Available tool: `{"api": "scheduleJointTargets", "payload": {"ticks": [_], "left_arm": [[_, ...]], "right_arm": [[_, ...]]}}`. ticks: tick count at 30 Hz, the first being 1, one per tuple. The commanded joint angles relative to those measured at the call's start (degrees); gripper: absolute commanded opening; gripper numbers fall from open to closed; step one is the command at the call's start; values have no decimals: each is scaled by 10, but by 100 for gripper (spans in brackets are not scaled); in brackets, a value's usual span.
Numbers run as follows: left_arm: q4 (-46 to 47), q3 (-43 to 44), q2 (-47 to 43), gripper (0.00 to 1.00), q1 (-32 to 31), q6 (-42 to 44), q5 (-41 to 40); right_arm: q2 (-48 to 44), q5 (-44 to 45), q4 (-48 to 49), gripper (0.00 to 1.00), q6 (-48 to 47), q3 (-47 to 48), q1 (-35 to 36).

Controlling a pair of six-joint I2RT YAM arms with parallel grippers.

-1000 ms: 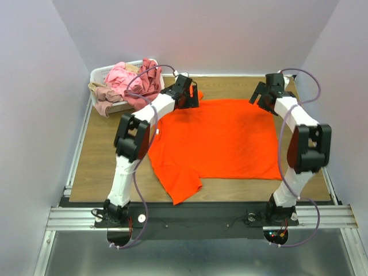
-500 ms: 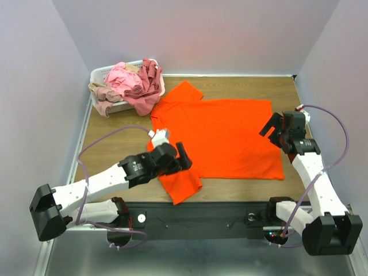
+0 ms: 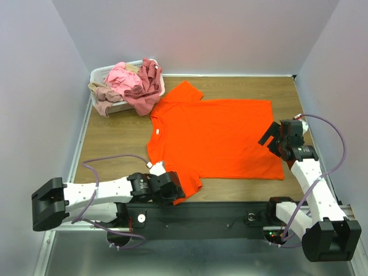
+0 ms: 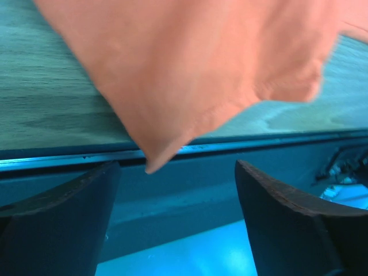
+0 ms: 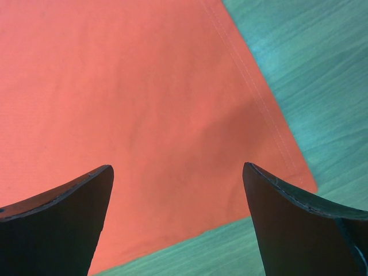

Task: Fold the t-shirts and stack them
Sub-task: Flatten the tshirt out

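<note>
An orange t-shirt (image 3: 221, 138) lies spread flat across the middle of the wooden table (image 3: 109, 144), collar toward the left of the overhead frame and hem toward the right. At the lower left of the shirt, the left gripper (image 3: 172, 188) sits low at the table's near edge, just beside the near sleeve (image 3: 187, 185). Its wrist view shows the left gripper (image 4: 175, 168) with both fingers (image 4: 69, 207) spread wide and nothing between them. The blurred sleeve (image 4: 190, 86) tip hangs just beyond the gap, over the metal rail at the table's edge.

At the right of the overhead frame, the right gripper (image 3: 273, 133) is poised over the shirt's hem edge. Seen from its own wrist, the right gripper (image 5: 177, 168) is also spread wide and holds nothing, with the orange t-shirt (image 5: 126, 103) and its stitched hem corner lying flat beneath. Whether the fingertips (image 5: 63, 218) touch the cloth cannot be told.

In the upper left, a white basket (image 3: 99, 72) holds a heap: a pink shirt (image 3: 122, 77), a maroon shirt (image 3: 147, 86) spilling over the rim, and a beige shirt (image 3: 102, 95) hanging over the basket's left side.
</note>
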Motion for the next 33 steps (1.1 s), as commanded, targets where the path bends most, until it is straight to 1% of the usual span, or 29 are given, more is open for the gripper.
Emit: {"api": "scheduleJointTargets", "payload": {"ticks": [1, 2, 5, 7, 8, 10, 13, 14, 16, 17, 18, 19, 24, 26, 29, 33], "left_arm": [[24, -21, 26, 87, -2, -49, -9], [28, -20, 30, 81, -2, -54, -15], [23, -14, 35, 76, -2, -76, -45], [30, -15, 37, 76, -3, -79, -53], [39, -15, 38, 75, -2, -79, -59], [44, -18, 43, 72, -2, -82, -63], [43, -23, 53, 61, -1, -83, -67], [44, -23, 54, 49, -1, -83, -66], [50, -27, 53, 32, 0, -82, -64], [57, -28, 52, 13, -1, -82, -63], [60, -28, 52, 4, -1, -76, -61], [63, -29, 49, 0, 0, -74, -57], [80, -43, 23, 0, -1, -63, -49], [72, -45, 12, 0, 0, -62, -47], [63, -44, -14, 0, 0, -59, -46], [61, -52, -45, 0, 0, -62, -52]], "right_arm": [[2, 10, 1, 100, 14, -1, -1], [1, 8, -2, 100, 16, -2, -1], [-8, -6, -10, 100, 35, -10, -1], [-26, -24, -12, 100, 49, -21, -1], [-34, -49, -11, 100, 52, -27, -1], [-56, -63, -12, 100, 57, -43, -1], [-68, -58, -15, 100, 62, -52, -2], [-73, -57, -20, 100, 65, -53, -2], [-74, -61, -27, 100, 82, -55, -1], [-76, -66, -29, 100, 91, -59, -1], [-76, -65, -32, 100, 97, -62, -1], [-77, -52, -38, 100, 116, -67, -2], [-71, -24, -83, 100, 164, -69, -1], [-68, -32, -111, 100, 178, -67, -1], [-79, -46, -130, 100, 201, -89, -1], [-79, -5, -130, 99, 241, -115, -1]]}}
